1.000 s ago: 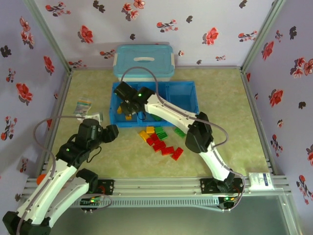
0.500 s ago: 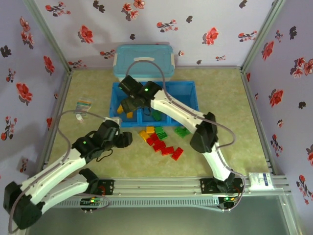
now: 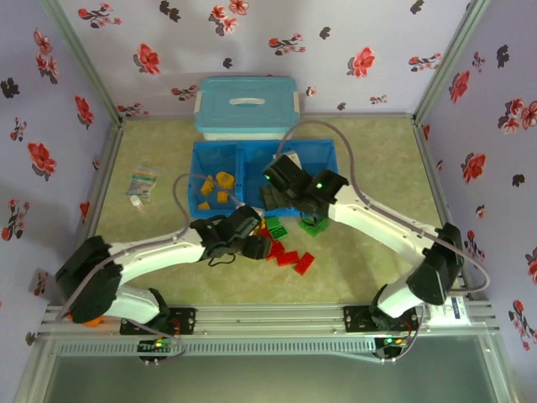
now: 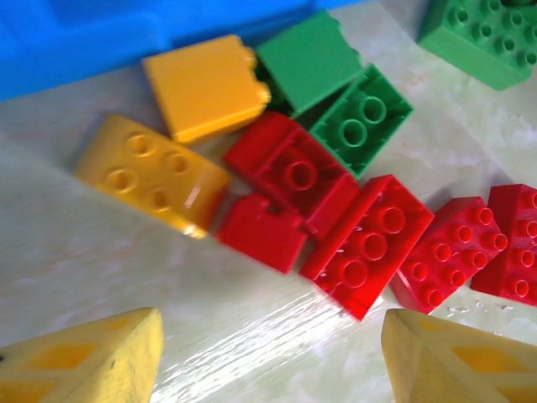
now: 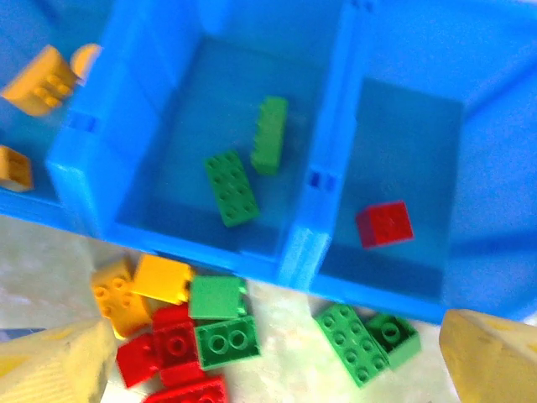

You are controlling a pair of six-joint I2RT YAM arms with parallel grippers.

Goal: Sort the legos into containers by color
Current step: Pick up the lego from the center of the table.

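Observation:
Red, green and yellow legos [image 3: 284,249] lie in a loose pile on the table in front of the blue tray [image 3: 329,149]. My left gripper [image 3: 258,246] hovers over the pile's near side, open and empty [image 4: 268,361]; a long red brick [image 4: 369,243] and a yellow one [image 4: 155,172] lie just beyond its fingertips. My right gripper [image 3: 272,200] hangs open and empty [image 5: 273,369] above the tray's front wall [image 5: 369,290]. The left container holds yellow bricks [image 3: 215,185], the middle one two green bricks [image 5: 231,186], the right one a red brick [image 5: 384,224].
A light-blue lidded box [image 3: 246,105] stands behind the tray. A small packet [image 3: 141,185] lies at the left of the table. Two green bricks [image 3: 312,225] sit apart from the pile, near the tray's front. Flowered walls enclose three sides.
My left arm swung right from the table's left side to the pile. My right gripper opened over the left container, then moved right and forward to the tray's front wall.

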